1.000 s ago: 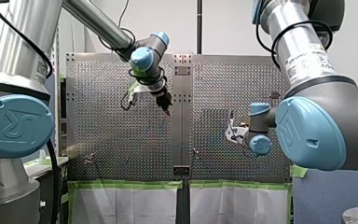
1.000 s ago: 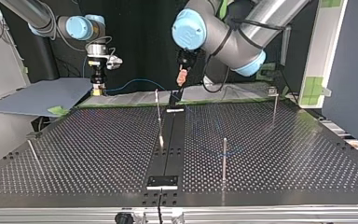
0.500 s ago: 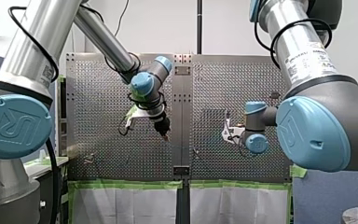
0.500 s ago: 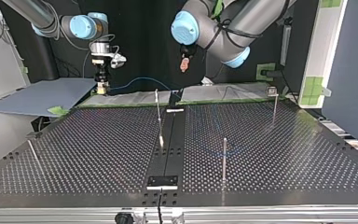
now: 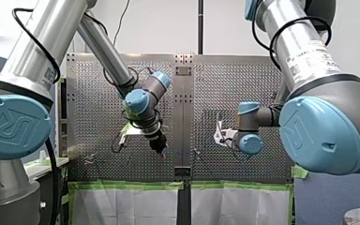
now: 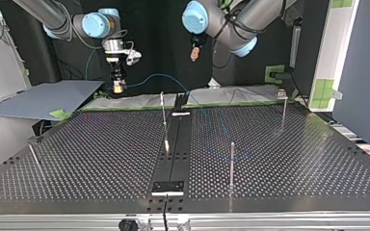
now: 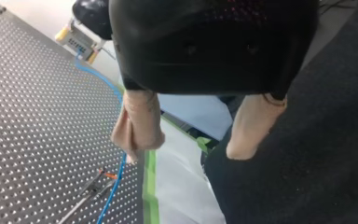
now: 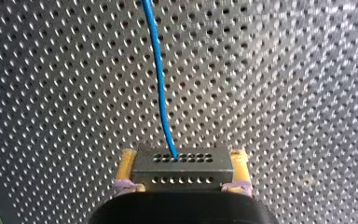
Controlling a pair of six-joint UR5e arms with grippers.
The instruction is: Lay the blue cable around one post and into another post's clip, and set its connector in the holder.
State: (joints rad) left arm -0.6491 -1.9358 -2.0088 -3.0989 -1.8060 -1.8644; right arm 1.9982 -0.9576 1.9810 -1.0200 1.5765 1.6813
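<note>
At the top view's left, the right gripper (image 6: pixel 118 87) is held above the far edge of the perforated table (image 6: pixel 91 154), clenched on the connector (image 8: pixel 182 167). In the right wrist view the connector is seen clamped between yellow pads (image 8: pixel 127 169), one at each side. The blue cable (image 6: pixel 160 76) is run out of the connector, arched through the air toward the right, and brought down onto the table just right of the central black strip (image 6: pixel 176 144). There it is laid in a faint curve near the near post (image 6: pixel 231 161). The middle post (image 6: pixel 163 108) is stood just left of the strip, and the far-right post (image 6: pixel 283 108) is topped with a small clip (image 6: pixel 281 93). The left gripper (image 6: pixel 195 53) is hung high beyond the table's far edge, well apart from the right gripper. Its beige fingers (image 7: pixel 137 123) are spread wide, released, with nothing held between them. In the left wrist view the cable is seen past one finger, on the table.
</note>
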